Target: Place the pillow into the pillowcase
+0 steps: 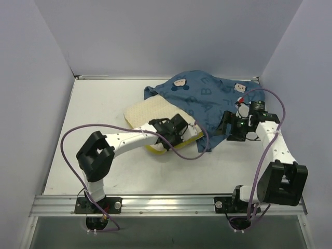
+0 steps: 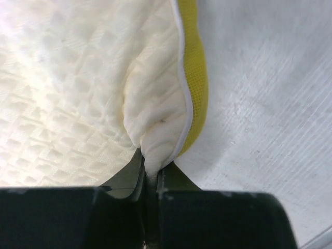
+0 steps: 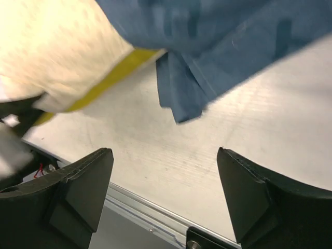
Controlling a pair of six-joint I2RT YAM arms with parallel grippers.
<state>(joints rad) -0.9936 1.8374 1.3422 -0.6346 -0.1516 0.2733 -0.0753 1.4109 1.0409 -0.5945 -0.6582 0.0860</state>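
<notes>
Left wrist view: left hand [image 2: 150, 174] tight on edge of pillow [image 2: 67, 93]; right hand [image 3: 165, 158] spread wide.

Two matching arms here: left arm [image 1: 129, 139] and right arm [image 1: 278, 149] both wear white shells between chunky black joint housings. Left cable [image 1: 63, 148] is thin and purple, and right cable [image 1: 285, 111] is the same colour. There's a small green light [image 1: 240, 123] glowing by the right wrist. Close up, right gripper [image 3: 165, 202] shows matte black, wedge-shaped fingers [image 3: 78, 192]. Left gripper [image 2: 150, 168] is black too, with a blocky body.
</notes>
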